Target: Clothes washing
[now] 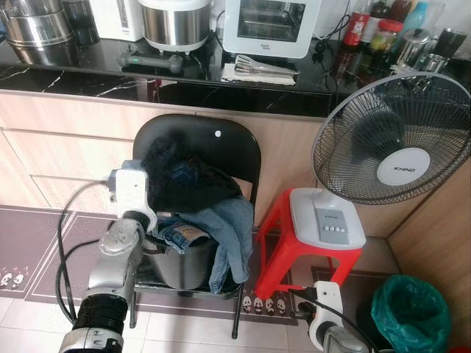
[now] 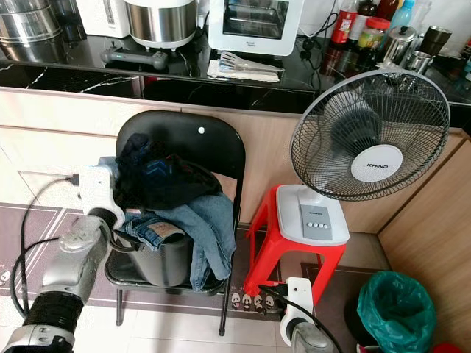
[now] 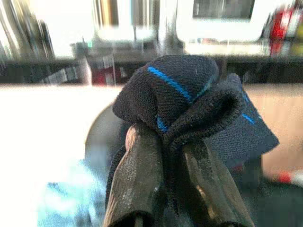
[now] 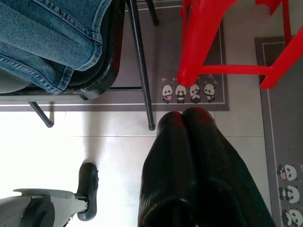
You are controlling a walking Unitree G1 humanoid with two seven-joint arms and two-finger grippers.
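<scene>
Kitchen counter and cabinets back a black folding chair (image 1: pixel 221 147) that carries a grey bucket (image 1: pixel 180 261) heaped with laundry. The washing is barely begun — the left gripper (image 3: pixel 168 142) is clamped on one dark blue-striped garment (image 3: pixel 189 101), raised just above the pile, while the jeans (image 1: pixel 228 232) below it wait in the bucket. The left wrist view shows that pinch; the right wrist view shows the right gripper (image 4: pixel 182 116) with fingers pressed together, empty, over floor tiles beside the red stool (image 4: pixel 208 42).

Clothes (image 1: pixel 193 198) on chair (image 1: pixel 221 143), stool (image 1: pixel 294 250) to its right, fan (image 1: pixel 394 140) on stool
</scene>
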